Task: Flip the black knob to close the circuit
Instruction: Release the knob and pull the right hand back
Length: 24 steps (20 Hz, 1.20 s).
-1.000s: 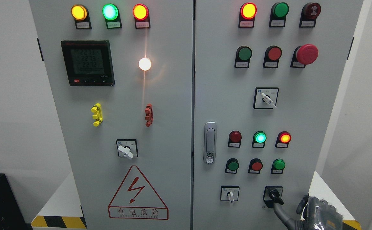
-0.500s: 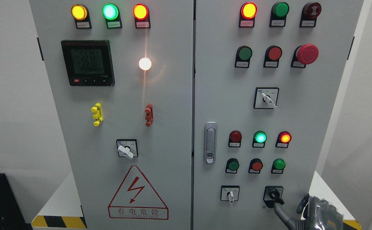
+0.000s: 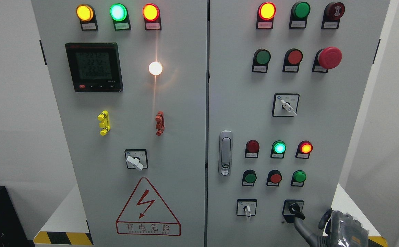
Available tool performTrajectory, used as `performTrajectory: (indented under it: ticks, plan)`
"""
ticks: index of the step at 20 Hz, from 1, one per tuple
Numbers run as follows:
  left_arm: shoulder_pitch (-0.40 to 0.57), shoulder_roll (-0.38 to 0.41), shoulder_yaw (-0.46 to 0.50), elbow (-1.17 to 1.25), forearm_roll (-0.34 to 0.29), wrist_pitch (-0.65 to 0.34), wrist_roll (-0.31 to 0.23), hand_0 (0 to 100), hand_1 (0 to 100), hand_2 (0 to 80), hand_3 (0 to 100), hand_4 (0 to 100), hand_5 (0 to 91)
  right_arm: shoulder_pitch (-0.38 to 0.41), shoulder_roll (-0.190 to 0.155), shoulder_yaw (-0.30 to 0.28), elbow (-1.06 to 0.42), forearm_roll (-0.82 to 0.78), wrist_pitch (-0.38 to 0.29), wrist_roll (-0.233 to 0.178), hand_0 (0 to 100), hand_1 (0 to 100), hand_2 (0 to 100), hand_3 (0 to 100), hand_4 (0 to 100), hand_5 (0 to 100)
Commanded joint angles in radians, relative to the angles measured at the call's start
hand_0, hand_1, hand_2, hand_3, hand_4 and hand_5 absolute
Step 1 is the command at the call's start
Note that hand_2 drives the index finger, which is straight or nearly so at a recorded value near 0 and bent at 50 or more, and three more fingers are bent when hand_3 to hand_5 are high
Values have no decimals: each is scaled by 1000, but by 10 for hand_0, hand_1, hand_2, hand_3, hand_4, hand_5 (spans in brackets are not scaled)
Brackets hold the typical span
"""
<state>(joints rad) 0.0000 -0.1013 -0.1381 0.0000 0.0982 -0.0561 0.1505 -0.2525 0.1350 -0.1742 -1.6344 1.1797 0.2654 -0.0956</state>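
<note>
The black knob sits at the lower right of the cabinet's right door, its handle pointing down-right. The right hand reaches up from the bottom edge, one extended finger touching the knob, holding nothing.

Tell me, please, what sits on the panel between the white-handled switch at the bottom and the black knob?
In the head view, nothing: only bare grey door panel separates the white-handled switch from the black knob.
</note>
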Motion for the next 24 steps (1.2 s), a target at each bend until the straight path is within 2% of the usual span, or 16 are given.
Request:
performTrajectory:
  ticks: [1,11,24]
  plan:
    - [21,0,0,-29,0,-1,0,120,556,0,0,0,0,7,0,19,-7,-9,-2,-12,0,235,770,923,807,800]
    - [23,0,0,-29,0,-1,0,120,556,0,0,0,0,15,0,87,-10,-8,-2,-12,0,237,771,925,812,805]
    - [21,0,0,-29,0,-1,0,120,556,0,0,0,0,102,-3,189,-79,-11,-11,-12,0,234,775,927,814,812]
